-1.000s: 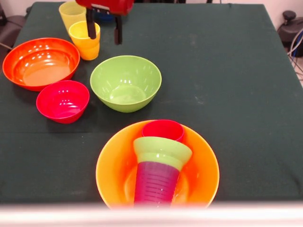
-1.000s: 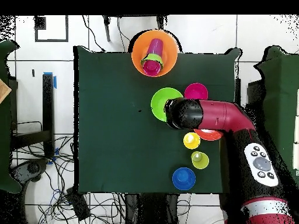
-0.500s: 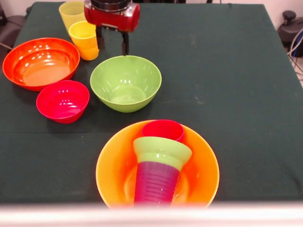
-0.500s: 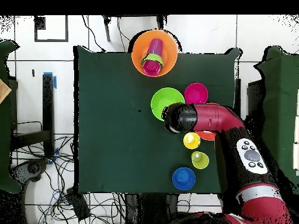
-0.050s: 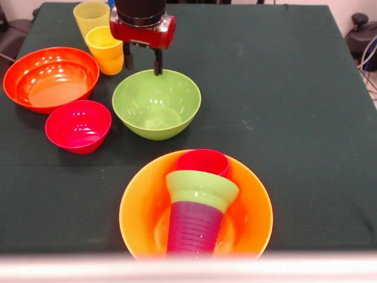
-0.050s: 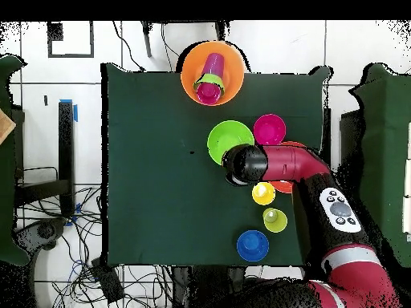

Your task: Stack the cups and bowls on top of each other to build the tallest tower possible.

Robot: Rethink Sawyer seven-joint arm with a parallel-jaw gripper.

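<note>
- Pincer (image 5: 142, 62): two dark fingers spread apart, nothing between them; tips poised at the far rim of the large green bowl (image 5: 156, 104), apparently straddling it or just above it; contact cannot be told.
- Step in hand, as judged: approach to take the large green bowl by its rim. Next move calls for lowering one finger inside and one outside the wall, then pinching.
- Just beside the pincer: yellow-orange cup (image 5: 106, 49); past it, pale yellow cup (image 5: 89, 16).
- Further that way: wide orange-red bowl (image 5: 50, 78), small red-pink bowl (image 5: 78, 125).
- Well apart, beyond the green bowl: the tower (image 5: 200, 200), purple cup, small green bowl and red-pink cup lying tilted in the large yellow-orange bowl (image 5: 253, 206).
- Behind the pincer, overhead view: small blue bowl (image 6: 252, 245).
- Brands, labels, writing: none legible.
</note>
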